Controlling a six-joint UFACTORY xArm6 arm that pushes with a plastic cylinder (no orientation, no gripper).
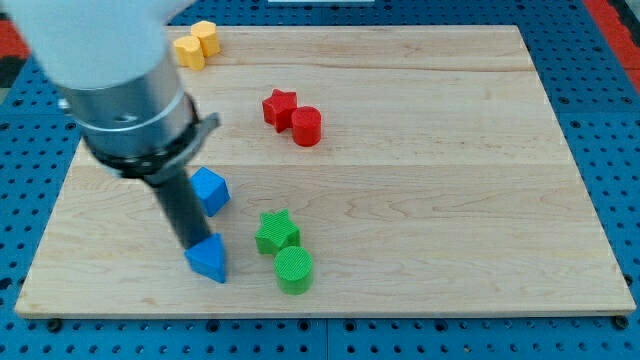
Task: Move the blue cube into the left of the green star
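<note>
1. We see a pale wooden board (pixel 420 150) lying on a blue perforated table (pixel 610 100), with eight small coloured plastic blocks spread over the view's left half and middle.
2. Our arm comes in from the view's top left as a wide grey cylinder (pixel 130 105) that narrows into a straight dark rod (pixel 178 205).
3. My tip (pixel 194 246) sits at the top edge of a blue triangular block (pixel 208 259), touching it or just short of it; we cannot tell which.
4. We have no jaws to report: the arm ends in the bare rod, holding nothing.
5. The blue cube (pixel 210 190) lies just to the view's right of the rod, above the blue triangular block, and looks to be touching the rod's side.
6. The green star (pixel 276 232) lies to the view's right of the blue cube and a little lower, with a clear strip of board between them.
7. A green cylinder (pixel 294 269) sits just below the green star, touching it or nearly so.
8. A red star (pixel 279 107) and a red cylinder (pixel 306 126) sit pressed together near the board's middle, towards the view's top.
9. Two yellow blocks stand side by side at the board's top left corner: one (pixel 189 51) to the left, the other (pixel 205 37) just above and right; their shapes are hard to make out.
</note>
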